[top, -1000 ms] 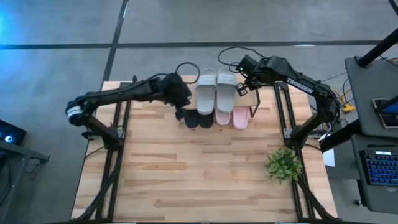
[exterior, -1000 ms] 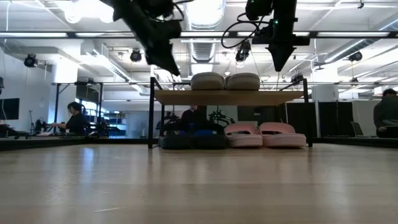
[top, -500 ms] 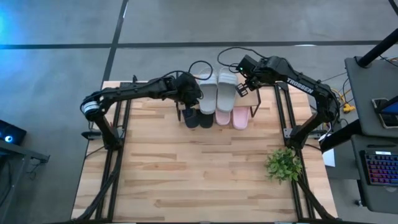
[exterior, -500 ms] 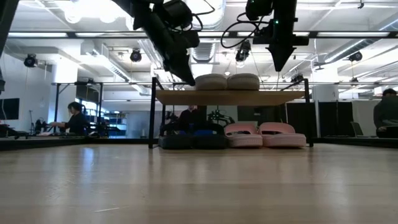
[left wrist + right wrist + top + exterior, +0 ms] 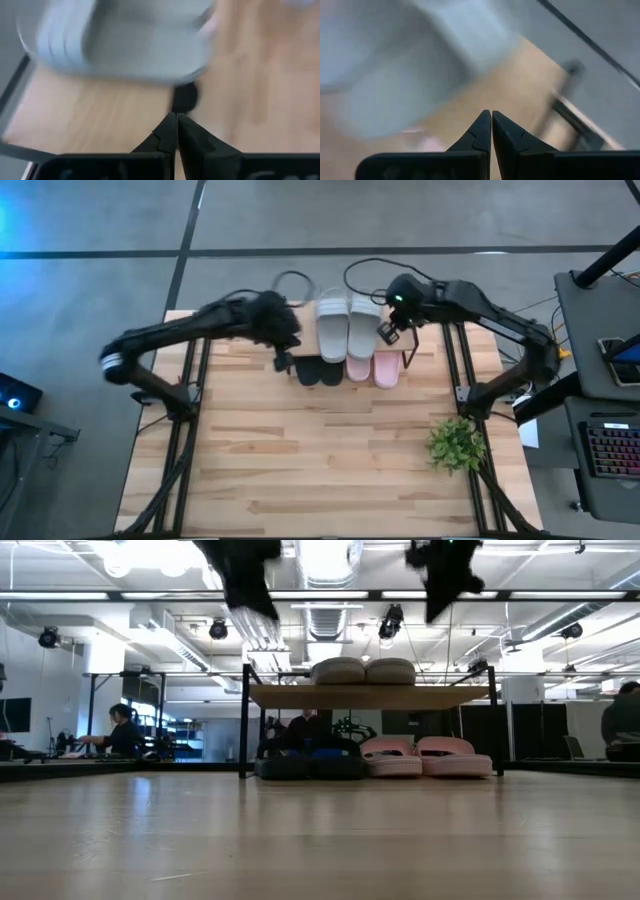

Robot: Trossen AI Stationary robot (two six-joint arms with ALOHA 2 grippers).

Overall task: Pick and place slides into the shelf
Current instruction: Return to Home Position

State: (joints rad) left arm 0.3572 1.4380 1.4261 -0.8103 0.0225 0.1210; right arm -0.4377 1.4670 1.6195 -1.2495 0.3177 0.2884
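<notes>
The shelf (image 5: 395, 338) stands at the table's far edge. Two light grey slides (image 5: 347, 325) lie side by side on its top plank (image 5: 440, 695). Two black slides (image 5: 298, 768) and two pale pink slides (image 5: 427, 758) sit on the lower level. My left gripper (image 5: 280, 358) hangs shut above the shelf's left end, holding nothing; the left wrist view shows its fingertips (image 5: 176, 120) together beside a grey slide (image 5: 125, 45). My right gripper (image 5: 388, 332) is shut and empty above the shelf's right part, its fingertips (image 5: 491, 117) together in the right wrist view.
A small green plant (image 5: 457, 444) stands near the table's right edge. Cables (image 5: 290, 280) loop behind the shelf in the air. The near half of the wooden table (image 5: 320, 470) is bare planks. People sit at desks in the room beyond (image 5: 120, 730).
My left gripper swung right over the left grey slide, then drew back left and up off the shelf's left end. My right gripper moved a little toward the near side and left, over the shelf's right part. The left grey slide shifted slightly right; the others kept their places.
</notes>
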